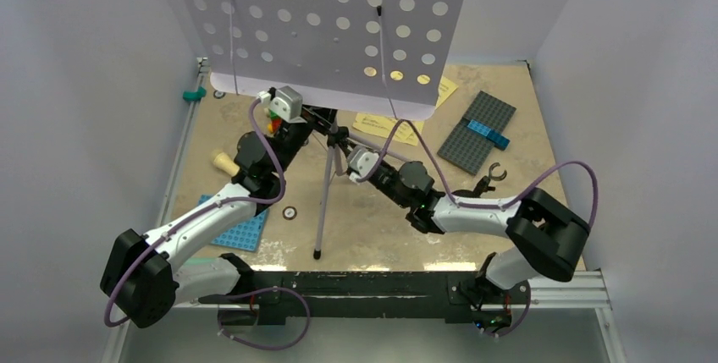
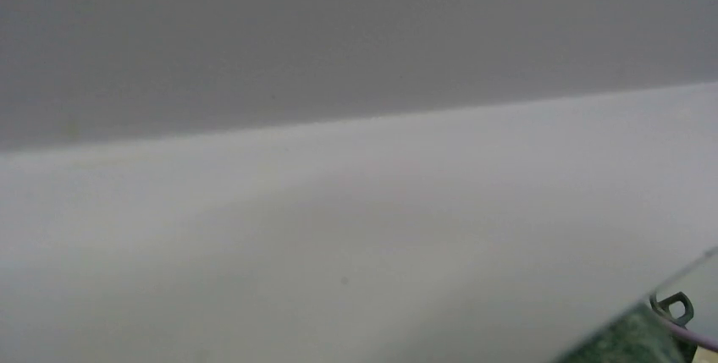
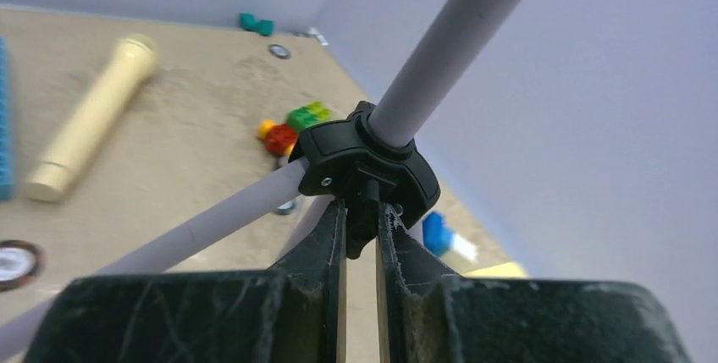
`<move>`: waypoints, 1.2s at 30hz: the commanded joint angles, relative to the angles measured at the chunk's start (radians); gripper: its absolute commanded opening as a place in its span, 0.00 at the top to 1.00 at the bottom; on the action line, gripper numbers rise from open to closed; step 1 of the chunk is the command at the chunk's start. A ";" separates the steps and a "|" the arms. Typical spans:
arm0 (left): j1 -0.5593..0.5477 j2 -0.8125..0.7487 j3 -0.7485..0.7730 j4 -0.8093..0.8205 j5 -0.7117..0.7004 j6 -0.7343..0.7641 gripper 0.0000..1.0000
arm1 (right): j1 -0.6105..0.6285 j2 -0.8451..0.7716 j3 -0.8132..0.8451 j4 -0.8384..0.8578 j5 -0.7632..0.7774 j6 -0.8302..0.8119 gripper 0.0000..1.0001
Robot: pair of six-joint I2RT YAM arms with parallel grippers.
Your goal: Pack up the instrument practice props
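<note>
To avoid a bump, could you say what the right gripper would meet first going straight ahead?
The black hub of the music stand, immediately: the right gripper is pinching its knob.

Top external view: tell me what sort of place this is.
Probably a robot test cell, not a music room: plain white walls box in a tan table, two arms sit on a black rail, and a tripod music stand stands near a grey baseplate.

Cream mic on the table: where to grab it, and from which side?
Mid-barrel of the cream toy microphone, straight down from above, jaws closing across its width. It lies flat on the table, a long round barrel; the middle is probably the steadiest pinch.
</note>
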 commanded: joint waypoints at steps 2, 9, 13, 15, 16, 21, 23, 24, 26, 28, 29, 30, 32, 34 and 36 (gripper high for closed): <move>-0.010 0.027 -0.030 -0.123 0.021 -0.086 1.00 | 0.031 0.110 -0.005 0.339 0.313 -0.582 1.00; -0.011 0.031 -0.049 -0.123 0.023 -0.101 1.00 | 0.118 0.226 0.027 0.504 0.412 -0.820 1.00; -0.010 0.026 -0.056 -0.120 0.013 -0.097 1.00 | 0.153 0.155 0.063 0.453 0.558 -0.687 0.68; -0.010 0.023 -0.058 -0.119 0.004 -0.091 1.00 | 0.170 0.072 0.070 0.294 0.625 -0.557 0.41; -0.010 0.021 -0.057 -0.119 -0.001 -0.088 1.00 | 0.177 0.020 0.061 0.167 0.631 -0.473 0.34; -0.011 0.023 -0.050 -0.116 -0.017 -0.077 1.00 | 0.190 -0.215 0.110 -0.522 0.521 0.068 0.26; -0.011 0.020 -0.044 -0.116 -0.021 -0.073 1.00 | 0.190 -0.252 0.132 -0.717 0.425 0.263 0.26; -0.010 0.020 -0.041 -0.115 -0.022 -0.072 1.00 | 0.190 -0.263 0.137 -0.783 0.379 0.344 0.27; -0.010 0.016 -0.040 -0.110 -0.023 -0.071 1.00 | 0.190 -0.276 0.125 -0.850 0.283 0.507 0.28; -0.010 0.012 -0.040 -0.104 -0.023 -0.070 1.00 | 0.185 -0.282 0.105 -0.868 0.229 0.632 0.27; -0.011 0.009 -0.042 -0.095 -0.023 -0.070 1.00 | 0.174 -0.285 0.096 -0.866 0.185 0.684 0.27; -0.011 0.005 -0.044 -0.090 -0.022 -0.069 1.00 | 0.160 -0.288 0.091 -0.862 0.129 0.739 0.27; -0.010 0.000 -0.050 -0.077 -0.020 -0.068 1.00 | 0.118 -0.289 0.089 -0.845 0.014 0.840 0.26; -0.011 -0.006 -0.051 -0.070 -0.017 -0.068 1.00 | 0.064 -0.281 0.084 -0.808 -0.112 0.943 0.26; -0.010 -0.013 -0.052 -0.066 -0.013 -0.068 1.00 | 0.010 -0.258 0.078 -0.745 -0.249 1.041 0.26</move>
